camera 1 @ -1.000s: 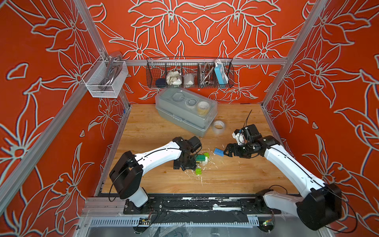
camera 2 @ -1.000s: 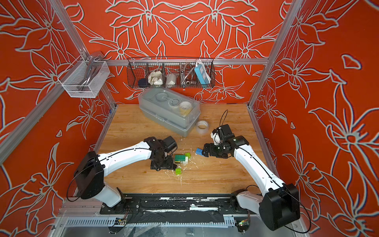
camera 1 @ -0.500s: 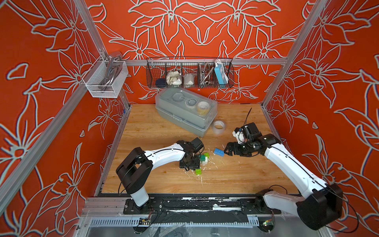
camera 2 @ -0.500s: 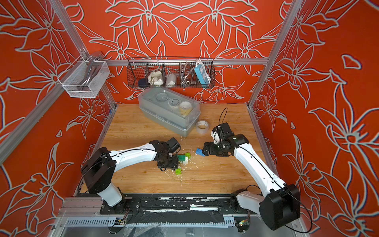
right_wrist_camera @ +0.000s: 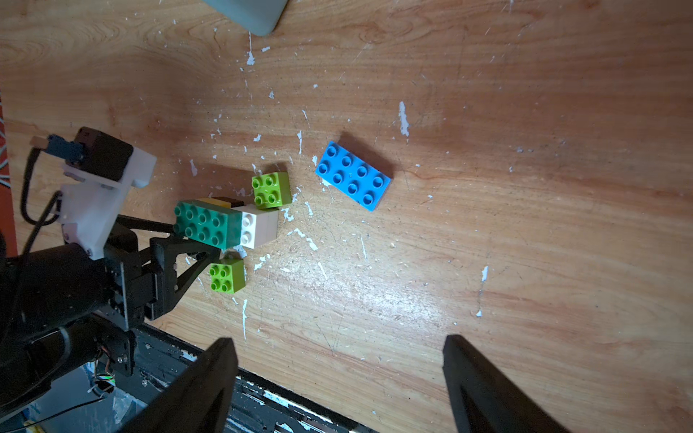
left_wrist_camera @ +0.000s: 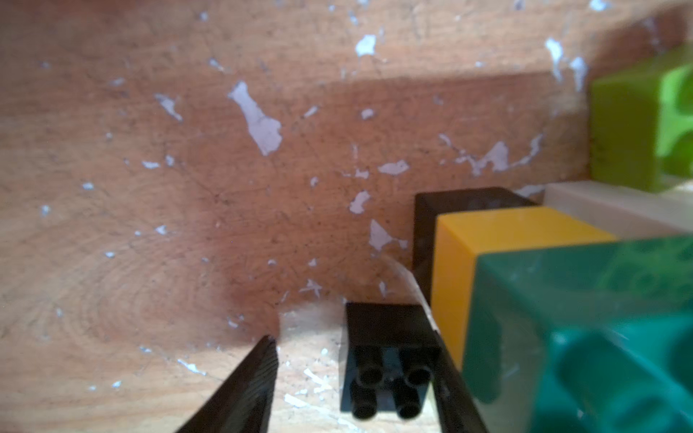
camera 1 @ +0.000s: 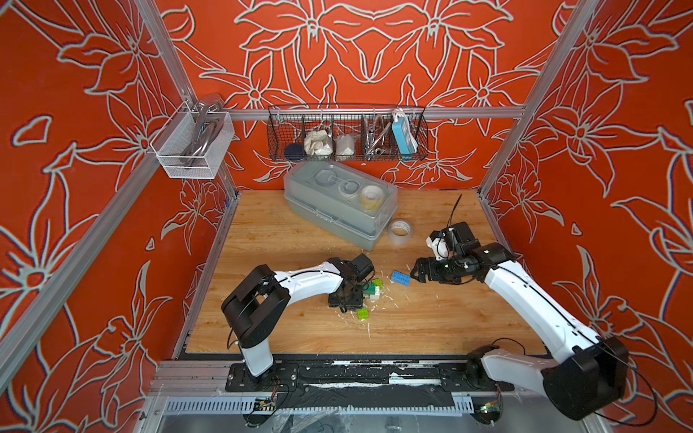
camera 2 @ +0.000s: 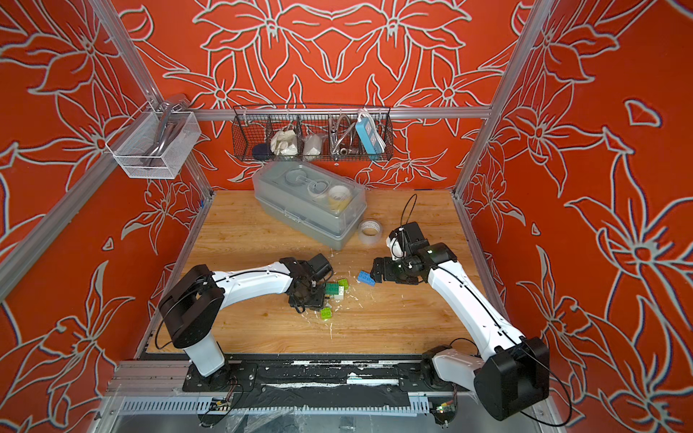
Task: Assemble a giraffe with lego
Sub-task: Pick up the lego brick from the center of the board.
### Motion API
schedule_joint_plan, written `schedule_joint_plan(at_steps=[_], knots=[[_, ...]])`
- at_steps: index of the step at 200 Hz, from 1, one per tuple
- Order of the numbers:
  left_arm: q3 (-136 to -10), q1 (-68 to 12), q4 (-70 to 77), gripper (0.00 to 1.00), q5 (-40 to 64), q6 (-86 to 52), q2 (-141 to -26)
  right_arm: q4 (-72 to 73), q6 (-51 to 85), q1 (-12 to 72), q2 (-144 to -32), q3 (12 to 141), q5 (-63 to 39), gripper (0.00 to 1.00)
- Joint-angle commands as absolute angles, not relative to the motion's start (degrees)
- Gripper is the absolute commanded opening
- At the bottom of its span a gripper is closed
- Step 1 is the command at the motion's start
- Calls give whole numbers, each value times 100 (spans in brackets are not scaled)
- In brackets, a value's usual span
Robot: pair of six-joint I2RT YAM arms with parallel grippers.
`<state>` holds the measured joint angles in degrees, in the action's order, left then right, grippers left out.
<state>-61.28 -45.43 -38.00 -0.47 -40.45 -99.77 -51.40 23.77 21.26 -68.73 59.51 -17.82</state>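
Giraffe, part-built: stands in the near half of the wooden table, close to its middle. Shows a dark green body, studs up, over a yellow-and-black leg and a white leg at the right end. Lacks neck and head so far.

Loose lego around it: lime cube just beside the far-right corner, second lime cube just on the near side, blue brick flat and studs up, apart to the right.

Left gripper: set low at the figure's left side, half-parted around a small black cube. Touches it with one finger, leaves a gap at the other finger. Not clamped, nothing lifted. Probably there to claim the cube for the neck, hence pressed so tight against the leg.

Right gripper: spread wide and empty, hovering just right of the blue brick and aimed at it. Apparently parked within reach of the likely head piece, clear of the crowded cluster.

Left arm: reaches from the near-left base, forearm low and stretched rightward, wrist tipped down toward the wood.

Right arm: rises from the near-right base, slants far and left, wrist tipped steeply down above the table.
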Motion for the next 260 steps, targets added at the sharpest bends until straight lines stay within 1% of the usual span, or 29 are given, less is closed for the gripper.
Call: schedule_joint_plan(at_steps=[1,27,70,102,106,127,148,193,219,260], knots=[[-5994,-4570,-3866,59,-202,-4131,-9893,-5137,2373,2084,-6925,6165,-1685,91],[-6009,-4570,-3900,52,-193,-4131,-9880,-5157,2283,2006,-6942,6181,-1700,91],[-6119,-4570,-4042,51,-176,-4204,-9845,-5150,2128,1754,-6914,6180,-1827,90],[-6140,-4570,-4091,43,-134,-4354,-9800,-5153,1949,1594,-6856,6144,-1946,90],[-6147,-4570,-4095,41,-132,-4363,-9801,-5153,1931,1579,-6856,6139,-1968,90],[-6251,-4587,-4210,37,-144,-4395,-9815,-5097,1890,1528,-6838,6059,-2069,90],[-6378,-4622,-4412,38,-218,-4355,-9835,-4988,1915,1491,-6825,5940,-2169,90],[-6490,-4623,-4681,54,-306,-4289,-9902,-4835,1921,1428,-6839,5823,-2285,90],[-6581,-4622,-4720,54,-319,-4307,-10009,-4865,1863,1349,-6834,5818,-2328,90],[-6730,-4623,-4729,51,-282,-4299,-10151,-4854,1854,1274,-6847,5805,-2394,90]])
